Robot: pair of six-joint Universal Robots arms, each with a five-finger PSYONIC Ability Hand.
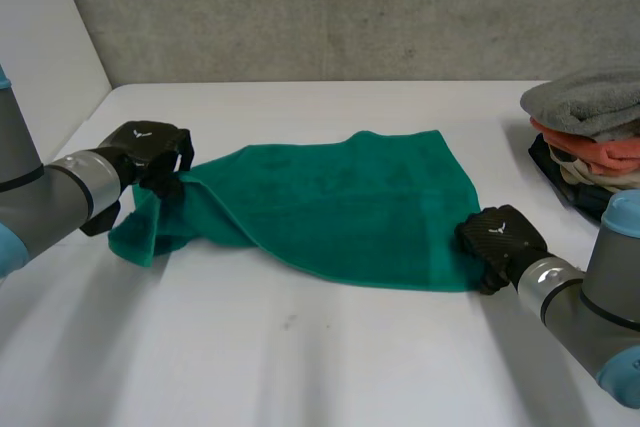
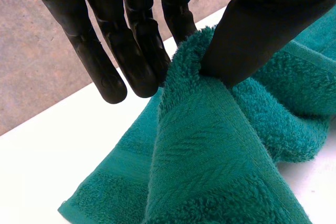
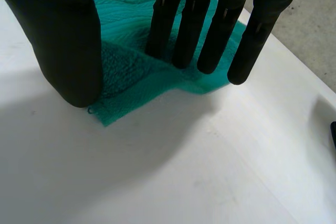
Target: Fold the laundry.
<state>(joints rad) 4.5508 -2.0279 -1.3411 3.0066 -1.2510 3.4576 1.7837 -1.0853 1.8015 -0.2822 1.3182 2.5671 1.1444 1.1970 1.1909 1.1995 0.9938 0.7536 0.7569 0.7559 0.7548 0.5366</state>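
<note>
1. The left hand [image 1: 150,152] is seen at the towel's left end, raised a little above the worktop [image 1: 300,357]. In the left wrist view the hand [image 2: 142,51] is closed on the cloth, with a bunched fold pinched between the thumb and the fingers.
2. The green towel [image 1: 330,207] is spread across the middle of the worktop. Its left end is lifted and gathered in the left hand, and a loose flap hangs from there down to the surface. The rest lies flat, with a soft ridge running from the lifted end toward the near edge. In the left wrist view the towel [image 2: 220,171] is seen doubled over below the thumb.
3. The right hand [image 1: 500,242] is placed at the towel's near right corner. In the right wrist view the hand [image 3: 210,30] is held open, its fingers straight, with fingertips and thumb set down on the towel [image 3: 131,19] just inside that corner; nothing is gripped.
4. A pile [image 1: 590,137] of folded laundry, grey on top, is stacked at the worktop's right edge, apart from the towel.
</note>
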